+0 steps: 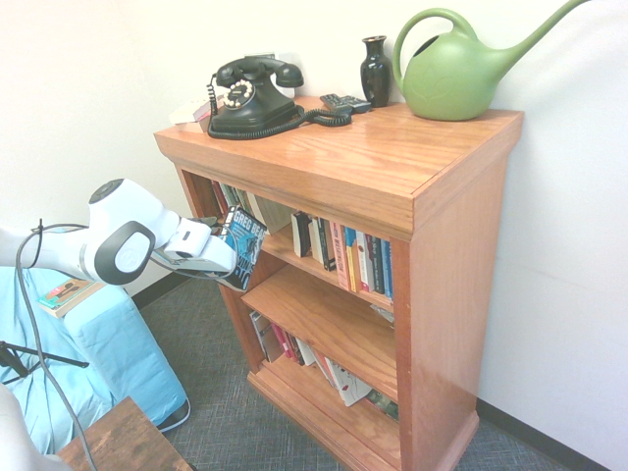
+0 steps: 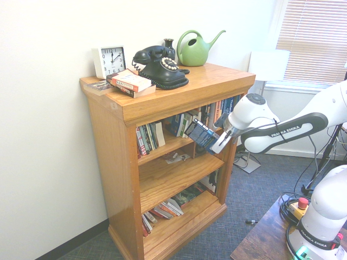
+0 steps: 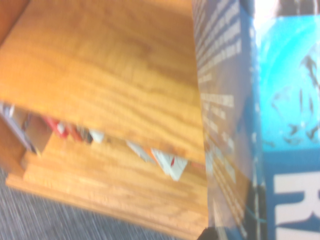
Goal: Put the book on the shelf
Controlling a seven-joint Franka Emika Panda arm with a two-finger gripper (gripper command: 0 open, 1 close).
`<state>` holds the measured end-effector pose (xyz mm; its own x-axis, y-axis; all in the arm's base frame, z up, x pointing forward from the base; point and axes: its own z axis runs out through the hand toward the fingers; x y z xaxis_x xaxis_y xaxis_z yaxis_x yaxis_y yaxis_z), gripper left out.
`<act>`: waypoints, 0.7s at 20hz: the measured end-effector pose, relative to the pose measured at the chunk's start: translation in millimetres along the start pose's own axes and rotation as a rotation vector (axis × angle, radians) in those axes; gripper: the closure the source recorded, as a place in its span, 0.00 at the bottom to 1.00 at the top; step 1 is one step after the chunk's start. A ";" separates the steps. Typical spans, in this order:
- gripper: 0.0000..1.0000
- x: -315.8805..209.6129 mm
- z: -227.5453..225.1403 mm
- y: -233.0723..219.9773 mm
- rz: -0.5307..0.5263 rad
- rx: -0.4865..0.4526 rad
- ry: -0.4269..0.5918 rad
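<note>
Phones: you've got 1 [image 1: 253, 96]
Watering cans: 1 [image 1: 461, 69]
Vases: 1 [image 1: 375, 71]
Clocks: 1 [image 2: 110, 60]
Bookcase tiers: 3 [image 1: 324, 314]

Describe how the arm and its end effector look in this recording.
The arm is glossy white with rounded joint housings and dark grey bands and end caps at the joints; one dark band reads "FRANKA EMIKA" in white. Thin black cables loop along it. The end effector has a pale grey, boxy body.

The white arm [image 1: 118, 240] reaches in from the left edge of the first exterior view, mid-height, wrist angled downward. Its gripper [image 1: 228, 257] sits left of center, fingers clamped tight on the tilted book [image 1: 243, 243].
</note>
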<state>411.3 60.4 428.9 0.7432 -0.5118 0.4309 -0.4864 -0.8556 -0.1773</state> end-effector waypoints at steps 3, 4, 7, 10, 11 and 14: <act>1.00 18.6 -10.9 -13.7 0.029 0.006 0.002; 1.00 22.8 -12.1 -17.8 0.036 0.006 -0.001; 1.00 30.7 -5.6 -28.0 0.047 0.004 -0.025; 1.00 37.6 6.7 -35.8 0.054 -0.004 -0.056; 1.00 40.8 9.8 -37.8 0.058 -0.006 -0.063; 1.00 49.6 16.5 -44.8 0.065 -0.009 -0.083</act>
<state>477.6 72.1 443.6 0.7457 -0.5709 0.3437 -0.5385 -0.8200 -0.1938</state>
